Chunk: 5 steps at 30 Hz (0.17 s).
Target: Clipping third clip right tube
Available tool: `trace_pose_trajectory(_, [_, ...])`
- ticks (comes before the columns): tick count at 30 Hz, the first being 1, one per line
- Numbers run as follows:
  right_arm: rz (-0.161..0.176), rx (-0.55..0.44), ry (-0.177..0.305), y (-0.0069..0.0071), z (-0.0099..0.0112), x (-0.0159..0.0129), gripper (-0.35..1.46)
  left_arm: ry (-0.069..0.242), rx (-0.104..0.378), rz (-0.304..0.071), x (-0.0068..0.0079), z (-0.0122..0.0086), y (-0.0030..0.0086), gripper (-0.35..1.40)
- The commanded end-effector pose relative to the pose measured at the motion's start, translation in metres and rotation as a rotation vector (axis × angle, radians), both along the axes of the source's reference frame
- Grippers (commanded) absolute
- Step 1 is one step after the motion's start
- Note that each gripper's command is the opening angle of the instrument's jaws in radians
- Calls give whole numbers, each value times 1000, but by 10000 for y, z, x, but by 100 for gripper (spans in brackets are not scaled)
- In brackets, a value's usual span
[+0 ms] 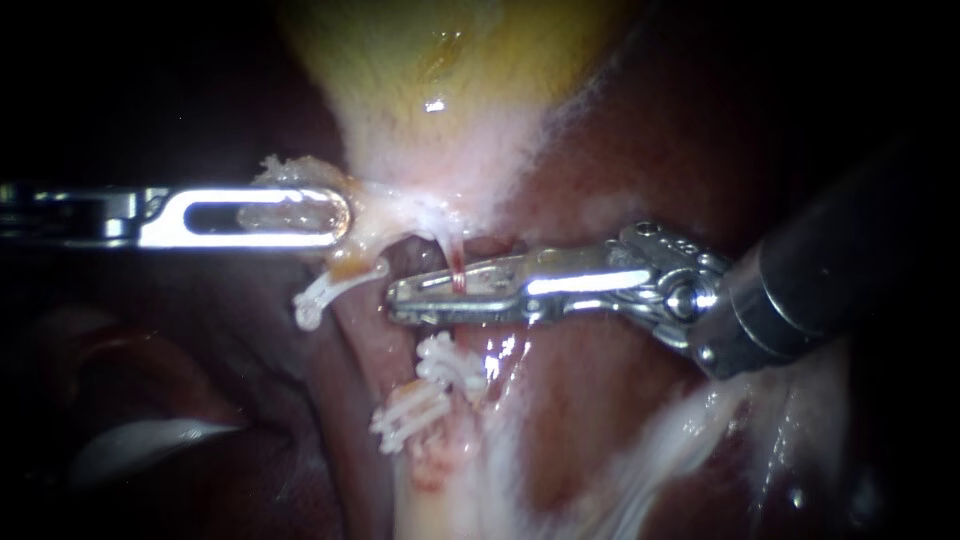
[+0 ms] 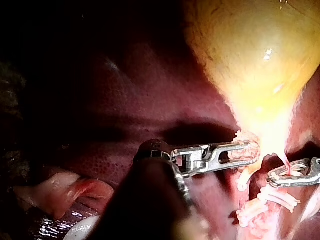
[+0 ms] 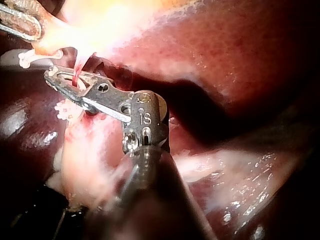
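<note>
Two white clips (image 1: 430, 385) already sit across the near stretch of pale tissue, one just beside the other. A separate clip (image 1: 335, 290) hangs on the strand to the left. The right tube (image 1: 456, 258), a thin red thread, drops from the neck of the gallbladder (image 1: 440, 60) and passes straight into the claw of the right instrument (image 1: 455, 295). That claw is drawn narrow, closed on the tube from both sides. No third clip shows on the tube itself and I cannot make one out inside the claw, so I judge the squeeze is in hand, with the release and check left to do. The left instrument (image 1: 300, 215) has its claw clamped on pale tissue at the gallbladder's neck, holding it out to the left.

All surfaces are wet and shiny. The liver (image 1: 620, 150) lies close to the far and right sides. Room is tight: the left clip is just beside the claw's tip and the pair is near its other side.
</note>
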<state>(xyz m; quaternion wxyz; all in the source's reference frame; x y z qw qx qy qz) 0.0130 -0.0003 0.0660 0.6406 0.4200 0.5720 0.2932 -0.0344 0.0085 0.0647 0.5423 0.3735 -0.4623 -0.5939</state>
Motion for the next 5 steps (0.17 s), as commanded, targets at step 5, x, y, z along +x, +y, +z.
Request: trace_pose_trajectory(5, [1,0,-1,0,1,-1,-35,0,0,0,0,0,0,-35])
